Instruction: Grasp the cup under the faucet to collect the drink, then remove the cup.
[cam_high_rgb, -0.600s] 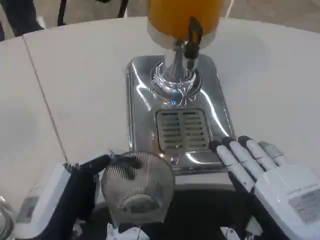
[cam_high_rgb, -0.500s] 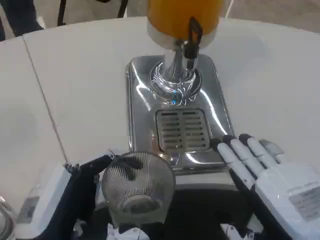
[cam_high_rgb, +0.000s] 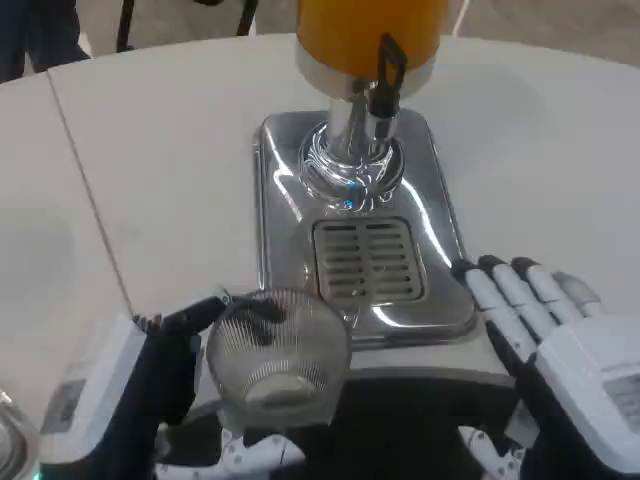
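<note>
The left hand (cam_high_rgb: 165, 365) holds an empty clear cup (cam_high_rgb: 275, 360) near the drip tray (cam_high_rgb: 365, 260), short of the faucet (cam_high_rgb: 385, 75). The right hand (cam_high_rgb: 560, 350) rests released; filling remains.

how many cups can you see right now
1. A clear ribbed cup is held above the near edge of the table, just in front of the dispenser's silver drip tray, with the left hand gripping its side. Others may be hidden outside the frame.
</note>
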